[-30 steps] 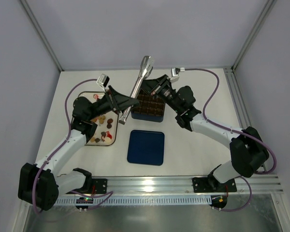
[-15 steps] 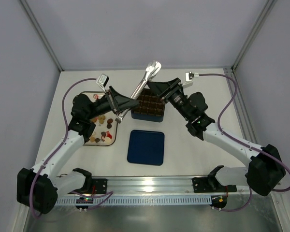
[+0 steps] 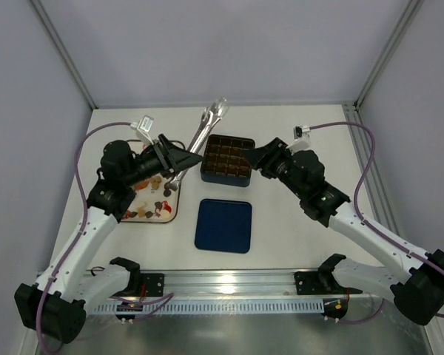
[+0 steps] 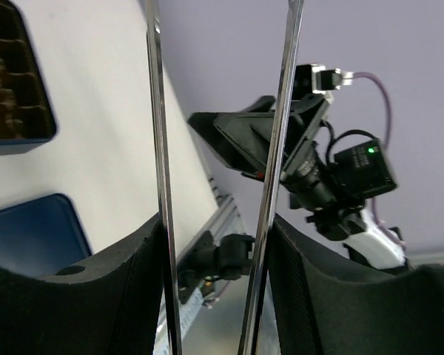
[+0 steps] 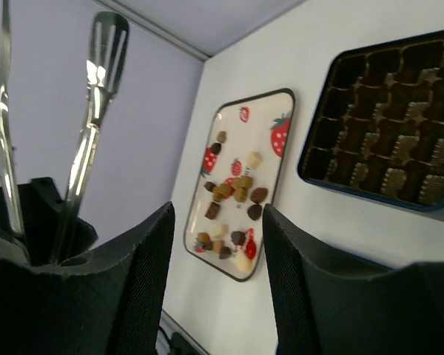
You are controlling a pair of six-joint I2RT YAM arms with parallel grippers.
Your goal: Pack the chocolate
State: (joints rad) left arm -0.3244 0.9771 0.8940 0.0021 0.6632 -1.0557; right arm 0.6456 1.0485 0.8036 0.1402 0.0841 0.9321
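Several tiny brown and tan chocolate pieces (image 5: 233,196) lie on the strawberry-printed tray (image 5: 263,118) close by the left gripper (image 3: 191,157), clamped on silver metal tongs (image 3: 203,133) pointing away; the right gripper (image 3: 249,156) gapes empty, farther off.

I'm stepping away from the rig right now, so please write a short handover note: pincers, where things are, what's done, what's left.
Left pincer: shut on the tongs, whose tips point toward the far side of the table.
Right pincer: open and empty, beside the box's right edge.
Chocolates: all the visible pieces lie on the strawberry tray, left of the box.
Box: open, its grid cells look empty. The lid lies flat in front of it.
Done: tongs in hand, nothing packed.
Left: move each piece into the grid, then probably fit the lid.
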